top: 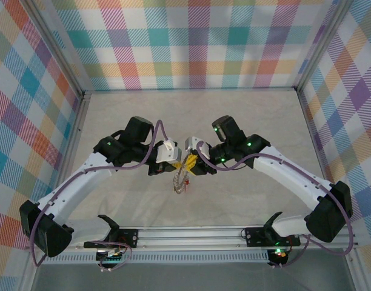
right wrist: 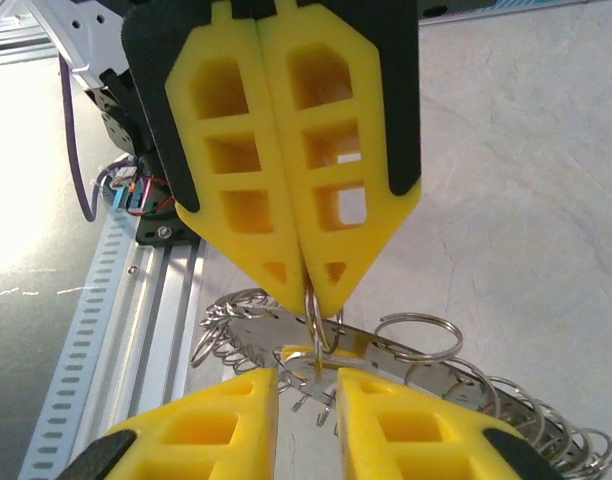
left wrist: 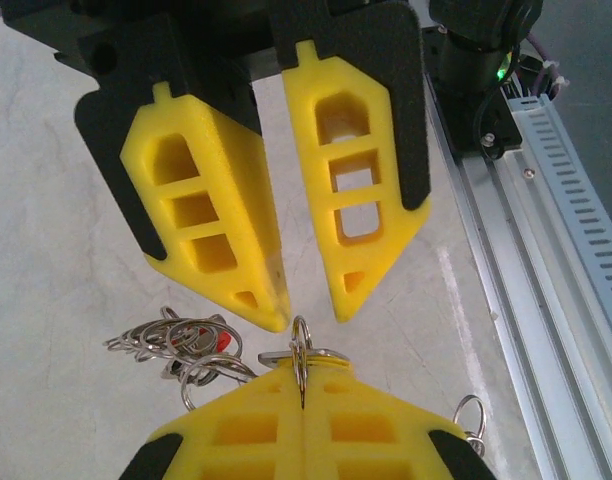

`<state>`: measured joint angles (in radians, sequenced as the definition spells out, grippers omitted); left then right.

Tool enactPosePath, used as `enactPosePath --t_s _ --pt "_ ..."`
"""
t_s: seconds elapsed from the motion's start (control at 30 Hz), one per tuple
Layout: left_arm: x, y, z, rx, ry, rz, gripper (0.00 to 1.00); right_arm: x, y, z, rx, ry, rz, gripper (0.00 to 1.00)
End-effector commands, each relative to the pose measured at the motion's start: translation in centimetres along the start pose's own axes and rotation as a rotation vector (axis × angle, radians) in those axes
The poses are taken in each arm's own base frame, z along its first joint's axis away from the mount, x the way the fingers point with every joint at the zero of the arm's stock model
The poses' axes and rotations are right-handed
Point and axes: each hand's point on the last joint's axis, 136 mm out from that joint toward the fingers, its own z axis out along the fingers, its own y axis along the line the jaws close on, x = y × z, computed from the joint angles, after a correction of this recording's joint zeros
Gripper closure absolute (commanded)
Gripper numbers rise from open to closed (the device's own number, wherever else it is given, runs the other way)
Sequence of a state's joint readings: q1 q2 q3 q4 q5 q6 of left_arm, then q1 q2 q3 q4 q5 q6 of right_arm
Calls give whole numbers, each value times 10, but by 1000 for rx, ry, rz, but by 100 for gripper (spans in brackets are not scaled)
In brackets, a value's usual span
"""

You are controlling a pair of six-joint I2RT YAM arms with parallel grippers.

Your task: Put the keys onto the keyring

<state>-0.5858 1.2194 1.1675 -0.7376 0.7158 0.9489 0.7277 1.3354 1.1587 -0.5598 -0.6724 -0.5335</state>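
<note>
We see both arms meeting over the middle of the table point(top: 191, 115), with the work held up in the air between them. The left gripper point(left wrist: 302, 378) has its fingers pressed together, pinching a small ring point(left wrist: 301, 345) edge-on at the very tips. The right gripper point(right wrist: 306, 378) faces it tip to tip with its fingers slightly spread. The small ring reaches down towards that gap, but nothing looks clamped there, so we judge the right gripper has no grip at this moment. The keyring point(top: 180, 180) hangs just below the two grippers, clear of the table, and it seems to hang from the left pinch alone. Plenty of keys point(left wrist: 176, 348) and split rings already crowd along it, with a red tag point(left wrist: 221, 342) among them. In the overhead view we find no loose keys on the table. We therefore judge the task well along, perhaps on its last key. We cannot tell whether the pinched ring belongs to a key being threaded or is already fully on the keyring, because the metal there is too tangled to read. What seems left is to seat that piece, if it is not yet on, and then set the bunch down.
</note>
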Motion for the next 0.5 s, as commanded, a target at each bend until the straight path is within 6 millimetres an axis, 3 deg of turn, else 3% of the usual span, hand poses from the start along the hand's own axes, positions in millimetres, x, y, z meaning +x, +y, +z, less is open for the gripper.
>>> enactPosePath --t_s 0.0,0.13,0.3,0.47 --pt "-13 1 -7 -16 -62 17 100 -7 3 2 -36 -38 13 82" --pt "-12 1 -7 -17 -56 5 100 -9 2 2 -31 -51 24 84" --pt "-12 1 -8 -17 -57 1 100 -9 1 3 -30 -45 26 100" --pt "-14 3 -14 -30 -76 -5 100 7 -2 4 -2 19 40 100"
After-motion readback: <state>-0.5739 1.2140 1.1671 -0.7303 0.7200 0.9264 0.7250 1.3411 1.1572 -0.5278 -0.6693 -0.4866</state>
